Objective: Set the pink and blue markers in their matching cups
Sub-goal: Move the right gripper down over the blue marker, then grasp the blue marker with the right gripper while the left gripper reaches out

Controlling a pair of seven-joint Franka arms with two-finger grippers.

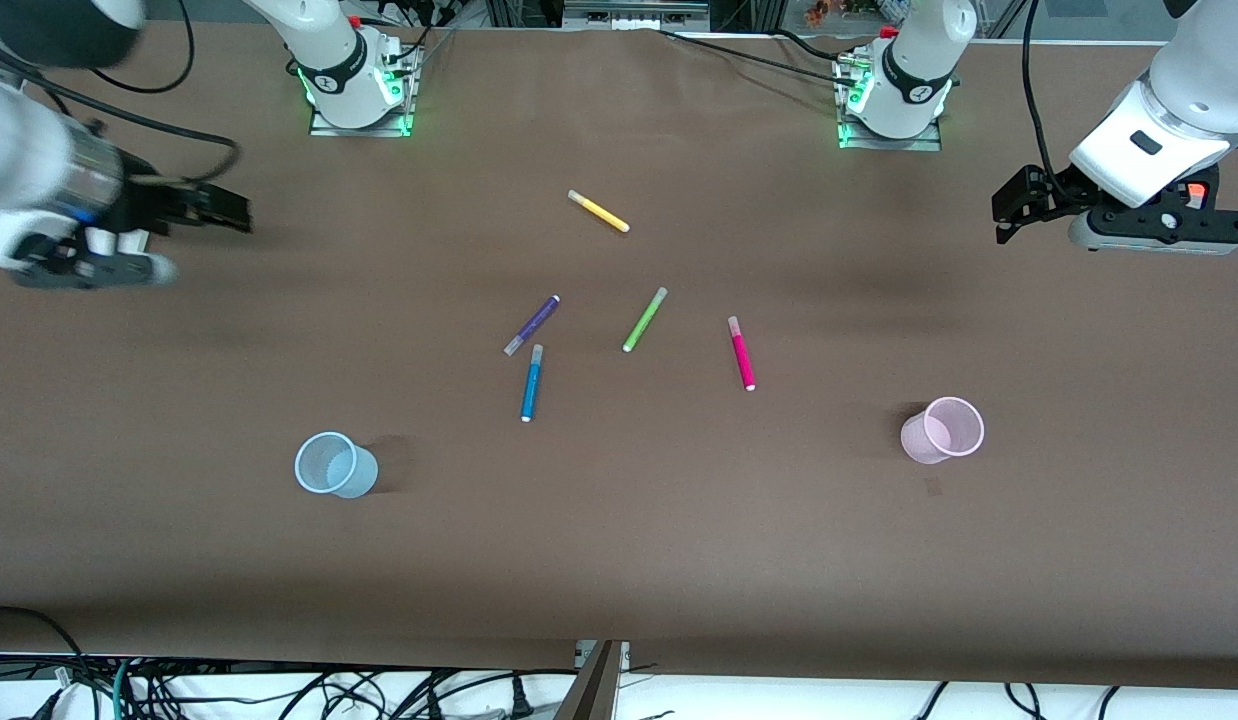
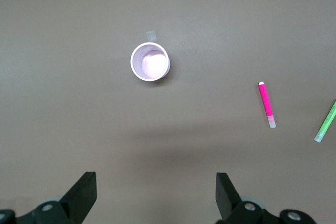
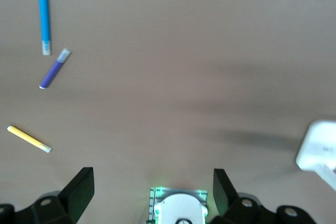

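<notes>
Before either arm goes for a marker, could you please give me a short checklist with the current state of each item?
1. Left gripper fingers open, nothing held: ok.
2. Right gripper fingers open, nothing held: ok.
3. Pink marker lies flat, apart from the green marker: ok.
4. Blue marker lies close to the purple marker, not touching: ok.
5. Pink cup and blue cup upright, nothing visible inside: ok.

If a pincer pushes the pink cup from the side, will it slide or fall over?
The pink cup looks thin, translucent and empty, so it is probably very light and may tip rather than slide. It stands upright on bare table, with nothing beside it to stop it. Once tipped, its round wall would likely let it roll.
</notes>
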